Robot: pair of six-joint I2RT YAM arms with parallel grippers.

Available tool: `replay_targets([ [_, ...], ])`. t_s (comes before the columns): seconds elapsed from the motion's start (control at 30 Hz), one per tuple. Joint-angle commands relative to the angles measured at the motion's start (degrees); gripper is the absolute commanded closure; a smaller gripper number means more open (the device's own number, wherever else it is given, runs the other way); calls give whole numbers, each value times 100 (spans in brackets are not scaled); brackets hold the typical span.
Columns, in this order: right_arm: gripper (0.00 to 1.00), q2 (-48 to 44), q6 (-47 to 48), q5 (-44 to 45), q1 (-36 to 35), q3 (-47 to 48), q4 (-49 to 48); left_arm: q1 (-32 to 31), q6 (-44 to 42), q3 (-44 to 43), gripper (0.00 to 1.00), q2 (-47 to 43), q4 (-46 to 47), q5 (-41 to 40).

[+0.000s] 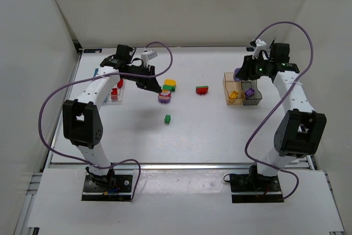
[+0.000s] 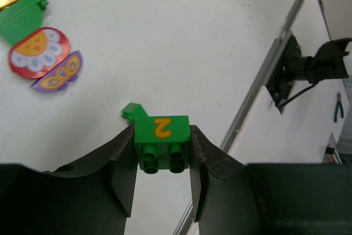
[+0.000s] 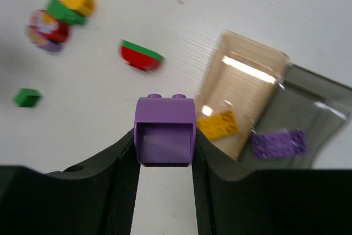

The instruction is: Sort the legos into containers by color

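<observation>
Roughly halfway. Binned: yellow brick in amber bin, purple brick in grey bin, reds in clear bin. Clamped in left gripper, a green brick, near the mixed stack; in right gripper, a purple block, near amber bin. Loose on table: green cube, red-green piece.

Top external camera: fixed high at 6 o'clock of the table, looking down over all of it. Wrist cameras ride close behind the left hand and right hand — all views share the brick stack, at 10 o'clock in both wrist views.
</observation>
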State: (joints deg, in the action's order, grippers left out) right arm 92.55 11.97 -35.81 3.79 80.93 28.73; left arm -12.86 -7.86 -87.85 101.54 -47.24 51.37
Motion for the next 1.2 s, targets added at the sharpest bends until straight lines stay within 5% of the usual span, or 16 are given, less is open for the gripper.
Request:
replay_targets([
  [0.0, 100, -106, 394, 1461, 95, -121, 19, 38, 30, -161, 90, -354, 181, -399],
  [0.4, 100, 816, 236, 2921, 482, 125, -227, 21, -111, -259, 90, -257, 5, -751],
  [0.63, 98, 1361, 315, 2773, 658, 318, -254, 56, -32, -118, 90, -363, 101, -1032],
  [0.73, 90, 1563, 324, 2658, 640, 467, -289, 240, 73, -74, 89, -380, 180, -1147],
  [0.77, 79, 1677, 333, 2519, 649, 503, -280, 327, 248, -57, 89, -415, 285, -1147],
  [0.87, 73, 1810, 376, 2448, 579, 705, -245, 740, 442, -4, 89, -398, 356, -1147],
  [1.03, 33, 1846, 306, 2184, 456, 899, -227, 1381, 724, 84, 90, -468, 496, -1314],
  [1.17, 20, 1688, 219, 2044, 351, 916, -228, 1593, 742, 93, 90, -512, 532, -1647],
])
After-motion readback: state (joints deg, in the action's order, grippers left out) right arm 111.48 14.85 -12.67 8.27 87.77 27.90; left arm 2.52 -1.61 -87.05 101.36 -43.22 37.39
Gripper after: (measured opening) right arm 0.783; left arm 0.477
